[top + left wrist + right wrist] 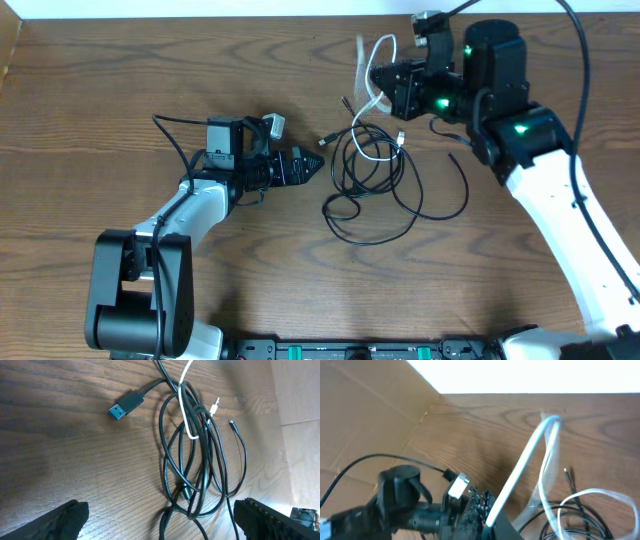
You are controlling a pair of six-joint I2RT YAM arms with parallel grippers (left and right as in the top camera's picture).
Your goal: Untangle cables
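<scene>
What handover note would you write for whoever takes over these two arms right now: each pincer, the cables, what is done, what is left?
Left pincer: open, empty, beside the heap.
Right pincer: shut on the white cable, a loop held up.
Black cables: tangled in a heap on the table, white cable running through them.
Done: white cable gripped.
To do: draw it free, then separate the black ones.

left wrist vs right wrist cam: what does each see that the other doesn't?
Left wrist only: the blue USB plug lying on the table, and the left gripper open, facing the tangle. Right wrist only: the right gripper shut on the white cable, which runs up and away from it, plus the left arm across the table. Both: the white cable and the black cables looped together on the wood.
</scene>
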